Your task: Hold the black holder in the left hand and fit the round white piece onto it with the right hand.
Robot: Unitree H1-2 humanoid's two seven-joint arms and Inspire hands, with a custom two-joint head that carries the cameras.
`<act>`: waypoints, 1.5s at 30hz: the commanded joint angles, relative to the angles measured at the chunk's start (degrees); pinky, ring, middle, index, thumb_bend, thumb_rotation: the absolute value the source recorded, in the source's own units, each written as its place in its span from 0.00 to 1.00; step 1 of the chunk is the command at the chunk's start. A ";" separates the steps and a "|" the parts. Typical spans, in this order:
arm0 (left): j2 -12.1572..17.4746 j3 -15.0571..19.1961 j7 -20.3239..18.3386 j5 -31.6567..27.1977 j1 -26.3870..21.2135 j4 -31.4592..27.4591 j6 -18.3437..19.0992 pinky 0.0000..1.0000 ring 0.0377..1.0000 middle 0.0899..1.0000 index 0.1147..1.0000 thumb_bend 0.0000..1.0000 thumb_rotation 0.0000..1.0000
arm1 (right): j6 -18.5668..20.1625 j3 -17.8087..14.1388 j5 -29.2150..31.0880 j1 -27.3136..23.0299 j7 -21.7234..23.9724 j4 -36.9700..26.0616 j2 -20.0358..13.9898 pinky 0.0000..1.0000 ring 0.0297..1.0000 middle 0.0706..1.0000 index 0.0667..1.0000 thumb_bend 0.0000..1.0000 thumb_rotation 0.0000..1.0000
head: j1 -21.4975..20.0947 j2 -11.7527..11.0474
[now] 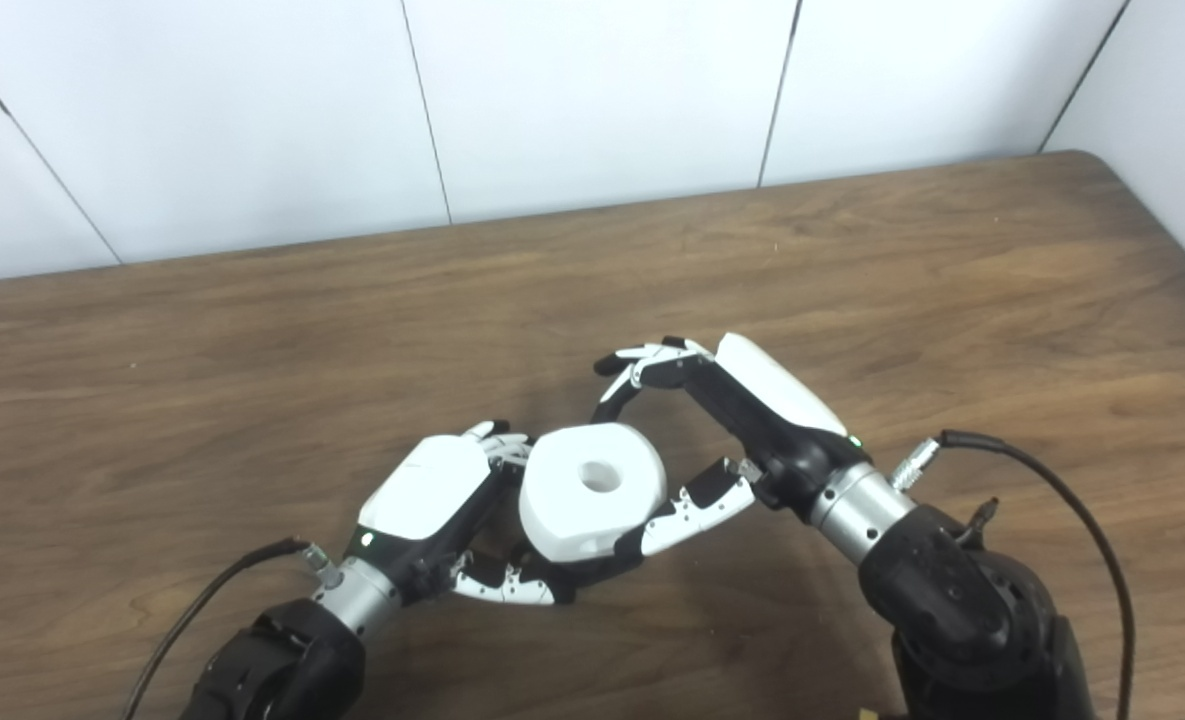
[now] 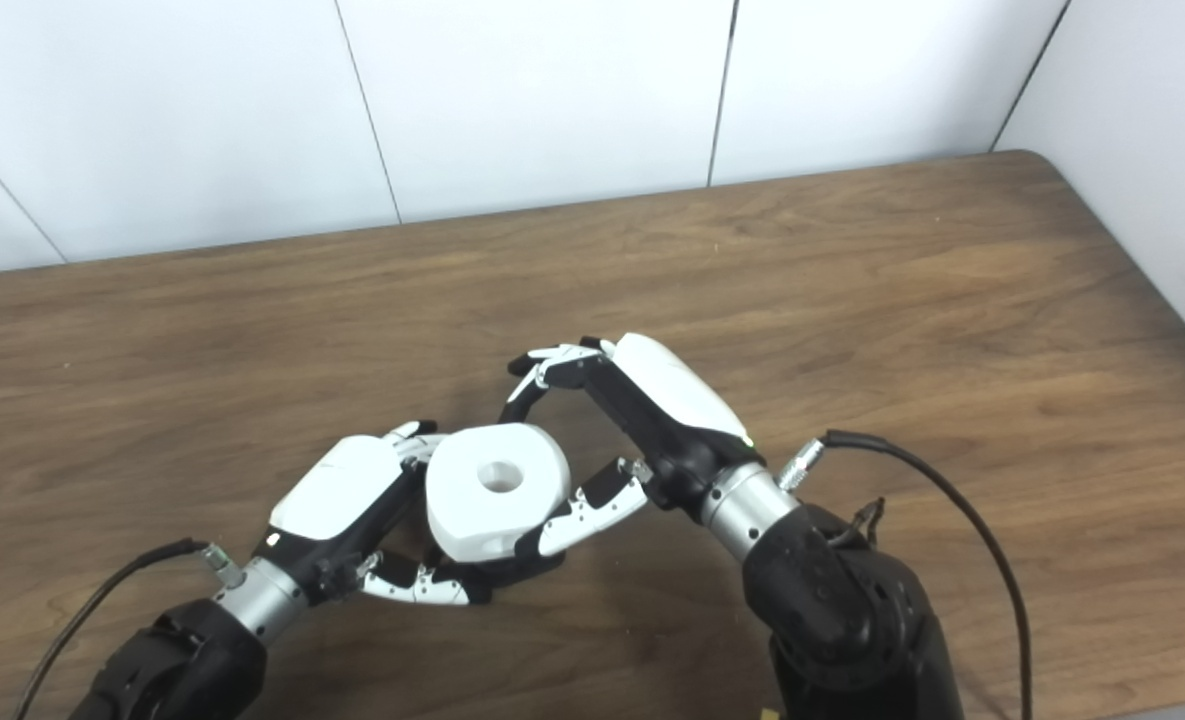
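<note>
The round white piece (image 1: 592,490) with a central hole sits low over the table between my two hands. Under its near edge only a dark strip of the black holder (image 1: 597,568) shows; the rest is hidden. My left hand (image 1: 432,500) is shut around the holder from the left, fingers (image 1: 502,445) against the white piece's left side and thumb (image 1: 507,588) curled below. My right hand (image 1: 742,420) spans the white piece from the right. Its thumb (image 1: 692,508) presses the near right side and its fingertips (image 1: 617,395) curl in beyond the far rim.
The wooden table (image 1: 852,280) stretches wide around the hands, with a white panelled wall behind and its right edge near a side wall. Black cables (image 1: 1042,470) trail from both wrists.
</note>
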 commanded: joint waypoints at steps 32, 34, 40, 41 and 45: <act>0.62 -0.54 -0.68 1.17 -0.58 1.12 -0.30 0.94 0.84 0.74 0.42 0.52 0.05 | -2.42 3.91 1.09 0.05 -6.87 1.91 -3.04 1.00 0.90 0.82 0.44 0.53 0.14 | -1.39 -0.41; 0.57 -0.60 -0.37 1.23 -0.64 1.41 -0.59 0.94 0.84 0.74 0.42 0.52 0.05 | -2.53 3.96 1.10 0.12 -7.28 2.25 -3.19 1.00 0.90 0.82 0.44 0.53 0.14 | -1.51 -0.59; 0.50 -0.68 -0.48 1.00 -0.90 1.44 -0.55 0.94 0.84 0.75 0.42 0.52 0.05 | -2.83 3.76 1.94 0.25 -8.38 2.99 -3.68 1.00 0.90 0.82 0.44 0.53 0.14 | -1.50 -0.81; 0.48 -0.69 -0.45 0.99 -0.94 1.48 -0.57 0.94 0.84 0.75 0.42 0.52 0.05 | -2.88 3.78 2.02 0.22 -8.56 3.13 -3.80 1.00 0.90 0.82 0.44 0.53 0.14 | -1.50 -0.86; 0.41 -0.74 -0.69 1.12 -0.97 1.40 -0.19 0.95 0.84 0.75 0.42 0.52 0.05 | -2.82 3.89 2.33 0.13 -9.15 3.56 -4.16 1.00 0.91 0.82 0.44 0.53 0.14 | -1.45 -1.01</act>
